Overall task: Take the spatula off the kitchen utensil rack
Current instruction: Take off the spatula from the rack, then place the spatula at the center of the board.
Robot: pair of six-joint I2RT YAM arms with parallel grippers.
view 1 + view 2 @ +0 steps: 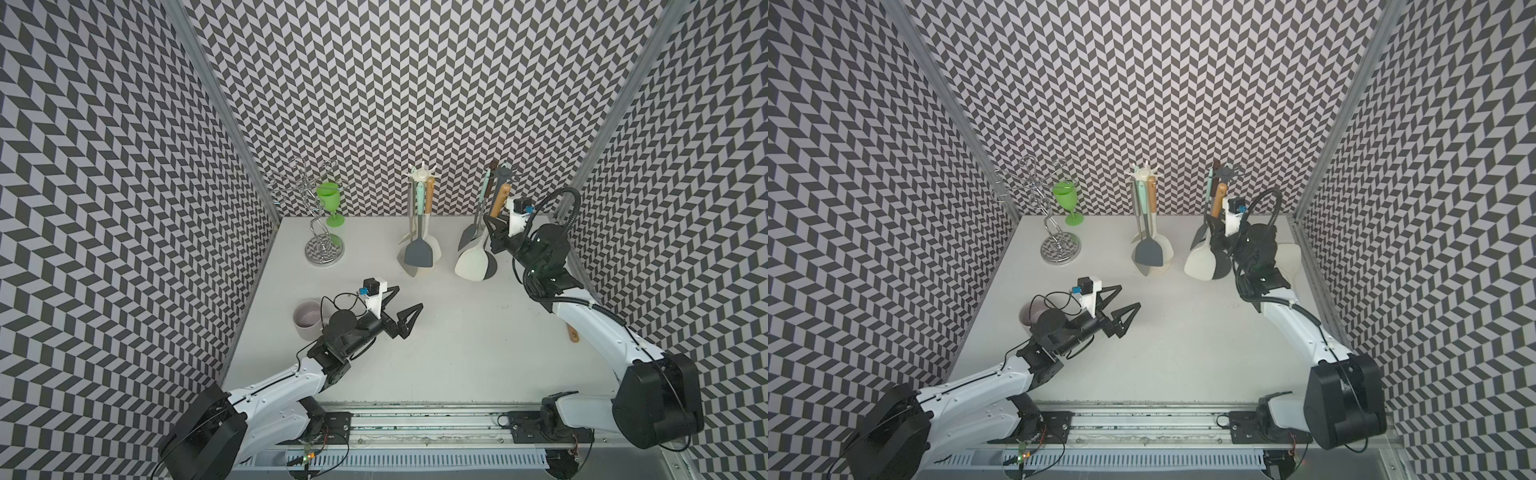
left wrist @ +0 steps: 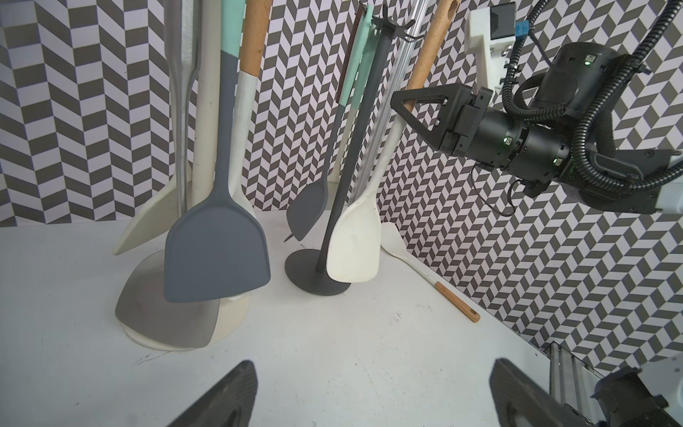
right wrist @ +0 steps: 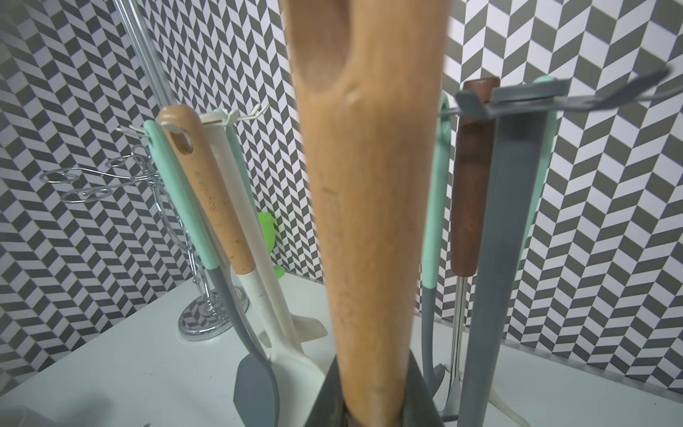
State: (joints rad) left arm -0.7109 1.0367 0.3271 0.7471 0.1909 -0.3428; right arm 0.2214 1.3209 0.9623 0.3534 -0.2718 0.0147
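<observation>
right claw pinches spatula handle between jaws

Lab test cell: chevron-papered walls, aluminium base rail.

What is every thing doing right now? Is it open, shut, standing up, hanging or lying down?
Right gripper, shut on the wooden handle of the white spatula.
White spatula, tilted, handle hole clear of the dark rack's hooks.
Left gripper, open, empty.
Dark rack, upright, other utensils hanging.
White rack, upright, spatulas hanging.
Green goblet, upright.
Lilac cup, upright, looks empty.
Spare spatula, lying flat on the table.
</observation>
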